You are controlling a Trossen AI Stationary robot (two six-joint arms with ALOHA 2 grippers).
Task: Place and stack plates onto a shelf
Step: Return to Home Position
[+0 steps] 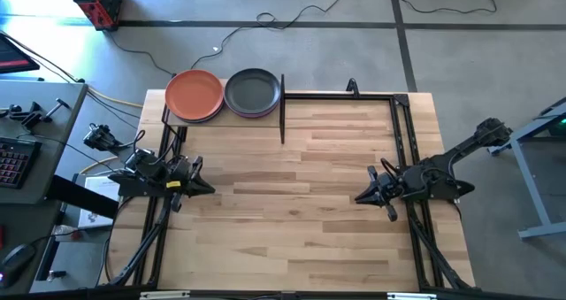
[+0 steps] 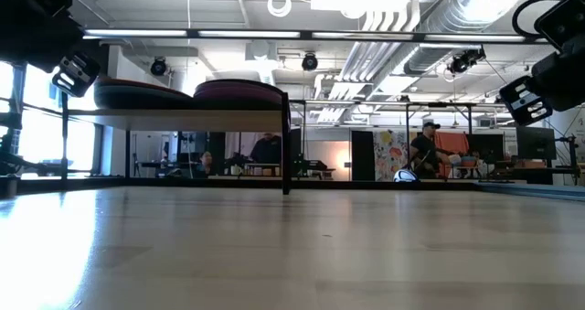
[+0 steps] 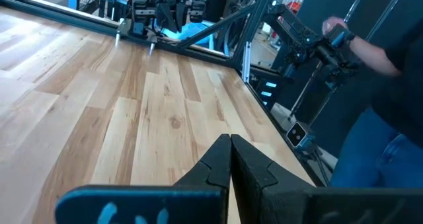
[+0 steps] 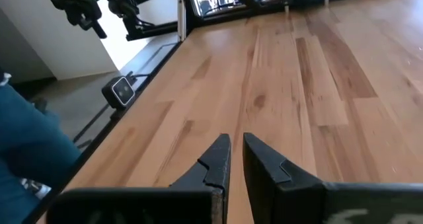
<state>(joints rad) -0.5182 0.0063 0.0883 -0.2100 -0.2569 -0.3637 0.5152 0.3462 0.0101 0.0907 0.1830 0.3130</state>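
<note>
Two stacks of plates stand side by side on the shelf at the table's far left. The left stack has an orange plate on top. The right stack has a dark grey plate on top, with a purple rim showing under it. In the low view the stacks rest on the raised panel. My left gripper hovers shut at the table's left edge. My right gripper hovers near the right edge, its fingers drawn together to a thin slit, with nothing between them.
The wooden tabletop stretches bare between the two arms. A black frame rail runs along the far edge, and a black post stands at the shelf's right end. A person stands beyond the table's right side.
</note>
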